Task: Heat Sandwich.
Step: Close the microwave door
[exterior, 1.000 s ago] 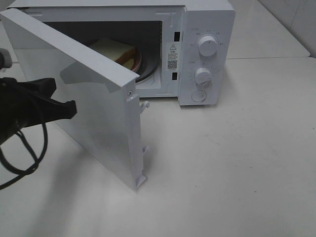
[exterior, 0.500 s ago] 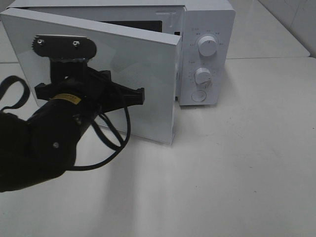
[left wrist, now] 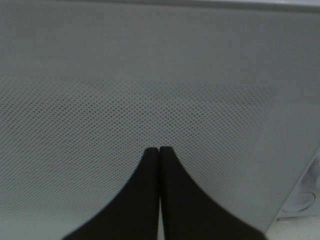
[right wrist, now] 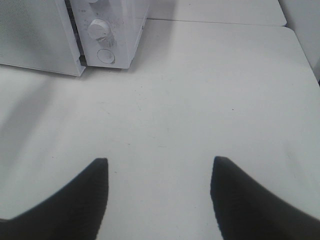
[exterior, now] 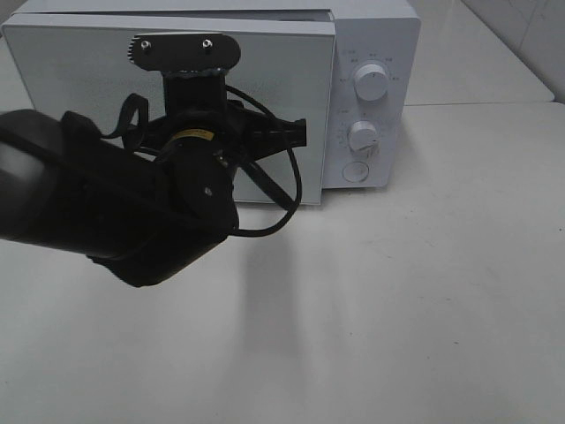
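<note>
The sandwich is hidden inside the white microwave, behind its door. The door lies against the front of the oven, shut or very nearly so. My left gripper is shut with nothing between its fingers, and its tips press on the dotted window of the door. From the high camera the left arm reaches in from the left and covers the door's middle. My right gripper hangs open over the bare table, in front of and to the right of the microwave.
Two knobs and a round button sit on the control panel, right of the door. A black cable loops off the left arm. White table surface spreads in front and to the right.
The door has swung from wide open to against the oven front, with my left gripper pushing it towards the microwave. The sandwich and plate are now out of sight. The right gripper stays open.
</note>
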Motion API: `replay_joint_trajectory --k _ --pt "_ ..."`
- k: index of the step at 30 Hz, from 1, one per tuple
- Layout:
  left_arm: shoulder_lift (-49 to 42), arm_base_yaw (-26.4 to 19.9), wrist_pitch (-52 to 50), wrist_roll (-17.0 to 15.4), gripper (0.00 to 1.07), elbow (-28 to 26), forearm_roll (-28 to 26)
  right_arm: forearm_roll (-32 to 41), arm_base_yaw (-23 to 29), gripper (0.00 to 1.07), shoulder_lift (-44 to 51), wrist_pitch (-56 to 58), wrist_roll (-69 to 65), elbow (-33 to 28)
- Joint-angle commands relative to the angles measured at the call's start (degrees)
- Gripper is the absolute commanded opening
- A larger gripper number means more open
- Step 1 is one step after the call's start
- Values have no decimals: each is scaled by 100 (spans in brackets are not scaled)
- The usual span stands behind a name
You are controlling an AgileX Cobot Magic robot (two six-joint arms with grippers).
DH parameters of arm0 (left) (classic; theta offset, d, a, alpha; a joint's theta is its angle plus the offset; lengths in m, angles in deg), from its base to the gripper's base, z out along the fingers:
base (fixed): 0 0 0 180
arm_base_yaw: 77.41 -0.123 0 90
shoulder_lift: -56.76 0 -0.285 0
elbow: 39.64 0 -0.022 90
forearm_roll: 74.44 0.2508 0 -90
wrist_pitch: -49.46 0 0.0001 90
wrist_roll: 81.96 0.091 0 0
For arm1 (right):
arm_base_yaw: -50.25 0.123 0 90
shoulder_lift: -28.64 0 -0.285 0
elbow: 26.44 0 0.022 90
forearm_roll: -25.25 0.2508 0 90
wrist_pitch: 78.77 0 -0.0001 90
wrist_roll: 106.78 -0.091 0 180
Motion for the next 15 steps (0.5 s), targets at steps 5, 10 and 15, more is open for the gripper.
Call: replay_joint_trajectory --k 5,10,15 --pt "395 46 -63 46 0 -630 -46 -23 -34 60 166 -29 -40 -11" --pt "670 46 -69 384 0 -1071 -46 -23 -34 60 166 -29 -40 -11" --pt "877 40 -74 556 0 -1404 -52 -23 -34 60 166 -29 -40 -11"
